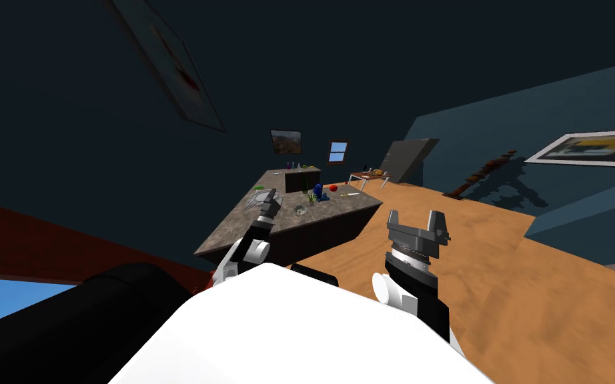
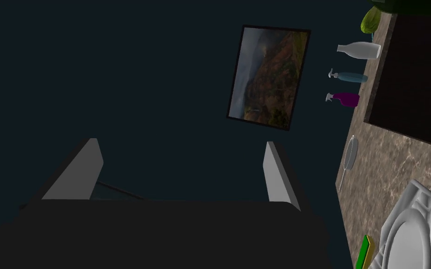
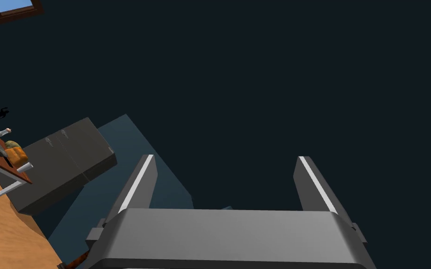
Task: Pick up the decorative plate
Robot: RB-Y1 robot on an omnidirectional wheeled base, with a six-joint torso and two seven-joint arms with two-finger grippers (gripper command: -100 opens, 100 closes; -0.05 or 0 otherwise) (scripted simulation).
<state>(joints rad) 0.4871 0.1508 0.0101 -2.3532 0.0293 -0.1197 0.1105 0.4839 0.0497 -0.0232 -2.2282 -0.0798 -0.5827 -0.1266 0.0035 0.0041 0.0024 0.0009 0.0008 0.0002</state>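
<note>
I'm seeing left gripper (image 1: 271,195) hovering over marbled worktop (image 1: 233,230), just beside grey decorative plate and green sponge (image 2: 364,251). Its fingers (image 2: 86,170) are standing wide, gripping nothing. Decorative plate (image 1: 300,210), large, grey and ornate, is lying flat on worktop, right by left gripper, close to green sponge. Right gripper (image 1: 418,219) is hanging over orange floor (image 1: 499,280), off worktop. Its claw is also gaping wide and empty.

Both arms reach forward, the left pincer (image 2: 180,142) extended farther than the right pincer (image 1: 416,219). Each holds its 2 fingers apart, gripping nothing.
</note>
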